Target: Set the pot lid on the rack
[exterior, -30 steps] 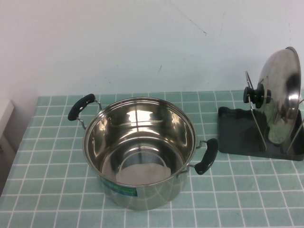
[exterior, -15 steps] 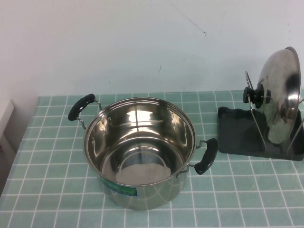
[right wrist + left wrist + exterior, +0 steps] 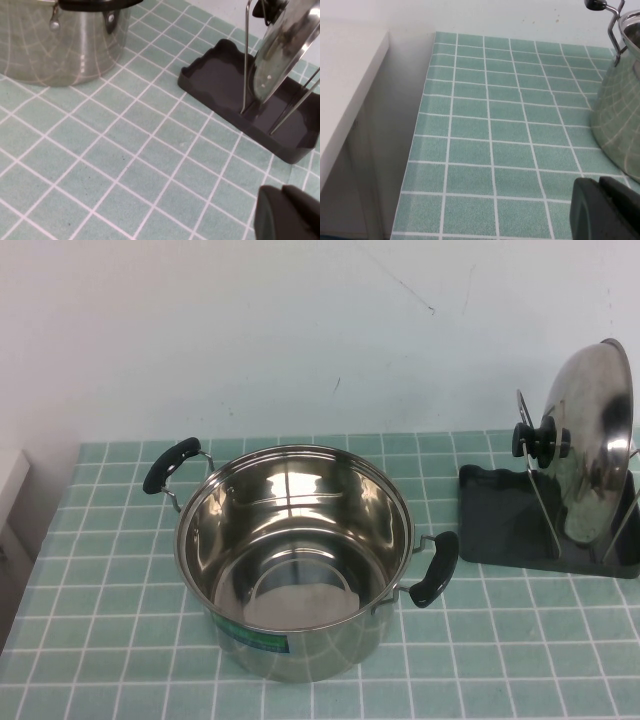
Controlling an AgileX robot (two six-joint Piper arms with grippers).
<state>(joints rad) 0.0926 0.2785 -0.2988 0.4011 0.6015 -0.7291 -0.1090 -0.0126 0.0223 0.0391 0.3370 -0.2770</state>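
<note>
Upright, pot lid [image 3: 592,440] stands in rack [image 3: 500,515]; both pincers are shut.

Shiny silver pot lid [image 3: 595,435] with a black knob [image 3: 537,440] stands in the dark grey rack [image 3: 505,520]. The steel pot [image 3: 295,560] (black handles) sits on a green tablecloth [image 3: 110,570] gridded white.

Both grippers, left gripper [image 3: 605,210] and right gripper [image 3: 287,212], are black.

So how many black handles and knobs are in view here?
3: the pot's far-left handle, the pot's near-right handle, and the pot lid's knob on the rack. Left gripper and right gripper stay low, off the pot.
</note>
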